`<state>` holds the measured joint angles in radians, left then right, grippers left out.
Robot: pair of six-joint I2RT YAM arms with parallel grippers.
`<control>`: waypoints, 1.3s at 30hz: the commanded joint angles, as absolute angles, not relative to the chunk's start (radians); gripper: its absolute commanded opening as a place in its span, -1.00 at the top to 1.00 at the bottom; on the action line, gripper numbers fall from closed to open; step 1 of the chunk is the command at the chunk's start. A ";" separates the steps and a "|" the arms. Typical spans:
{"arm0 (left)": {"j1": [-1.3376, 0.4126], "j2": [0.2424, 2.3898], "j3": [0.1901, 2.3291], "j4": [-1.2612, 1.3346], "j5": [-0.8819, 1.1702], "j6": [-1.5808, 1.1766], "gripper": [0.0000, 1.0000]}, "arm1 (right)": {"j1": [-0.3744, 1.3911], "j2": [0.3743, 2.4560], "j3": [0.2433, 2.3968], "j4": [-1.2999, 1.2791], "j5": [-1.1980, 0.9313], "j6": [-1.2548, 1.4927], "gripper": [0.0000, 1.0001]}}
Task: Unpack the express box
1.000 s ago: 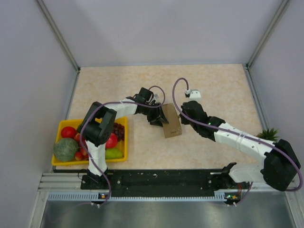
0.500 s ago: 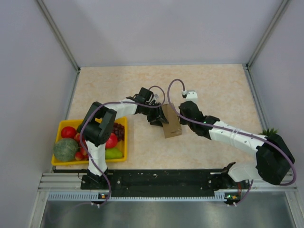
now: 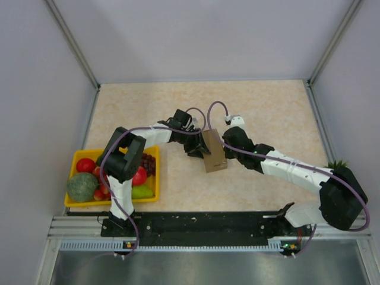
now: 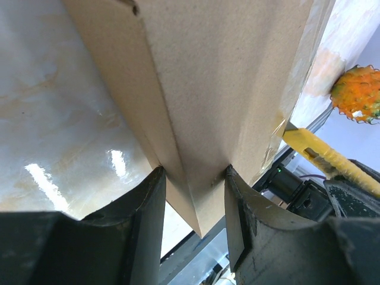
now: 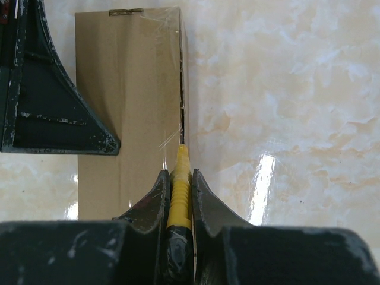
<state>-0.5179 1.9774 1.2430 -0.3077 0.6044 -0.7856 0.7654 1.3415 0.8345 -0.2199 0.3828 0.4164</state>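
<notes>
The express box, plain brown cardboard, stands on its edge at the middle of the table. My left gripper is shut on its left end; the left wrist view shows the box pinched between both fingers. My right gripper is on the box's right side, shut on a yellow utility knife. The knife tip sits at the taped seam along the box's edge. The knife also shows in the left wrist view, behind the box.
A yellow fruit tray with several fruits sits at the near left, beside the left arm's base. A small green spiky item lies at the right table edge. Grey walls close in the table.
The right arm has shifted a little, keeping the knife up against the box. The left gripper and the box have held still.
</notes>
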 commanded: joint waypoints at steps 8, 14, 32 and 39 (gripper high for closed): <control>-0.511 2.025 1.183 -0.382 0.446 -0.911 0.74 | 0.773 1.275 0.911 -0.439 0.299 0.474 1.00; -0.511 2.014 1.172 -0.374 0.426 -0.942 0.77 | 0.775 1.272 0.963 -0.515 0.267 0.503 1.00; -0.511 2.026 1.166 -0.368 0.403 -0.968 0.78 | 0.775 1.259 0.946 -0.551 0.216 0.525 1.00; -0.509 2.033 1.173 -0.374 0.402 -0.965 0.79 | 0.775 1.230 0.947 -0.581 0.195 0.523 1.00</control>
<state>-0.5156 1.9724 1.2152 -0.2867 0.6090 -0.9459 0.7631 1.2686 0.9188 -0.5331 0.2790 0.5014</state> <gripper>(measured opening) 0.436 0.091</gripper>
